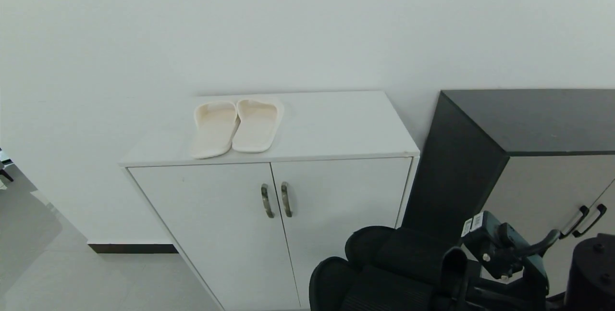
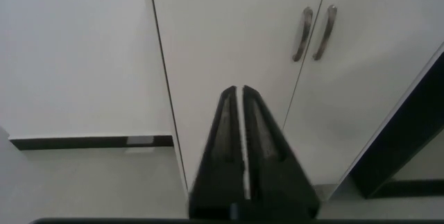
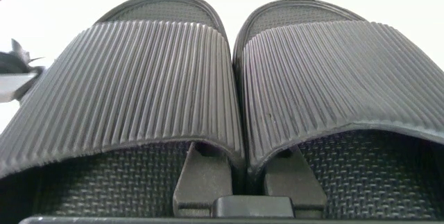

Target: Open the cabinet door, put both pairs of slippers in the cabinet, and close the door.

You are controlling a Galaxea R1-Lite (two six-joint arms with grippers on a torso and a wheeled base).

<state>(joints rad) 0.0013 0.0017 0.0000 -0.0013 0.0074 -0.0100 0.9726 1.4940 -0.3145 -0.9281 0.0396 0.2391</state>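
A pair of cream slippers (image 1: 235, 126) lies side by side on the top of the white cabinet (image 1: 336, 123). Both cabinet doors are closed, with their two metal handles (image 1: 276, 199) meeting at the middle. My right gripper (image 3: 239, 172) is shut on a pair of black ribbed slippers (image 3: 229, 85), pinching their inner edges together. The black slippers (image 1: 384, 267) hang low, right of the cabinet front. My left gripper (image 2: 239, 93) is shut with nothing in it, low in front of the left door (image 2: 229, 37), below the handles (image 2: 313, 33).
A black-topped cabinet (image 1: 528, 118) with grey doors and black handles (image 1: 584, 220) stands close against the white cabinet's right side. Grey floor (image 1: 57, 272) lies open to the left. A white wall (image 1: 288, 27) rises behind.
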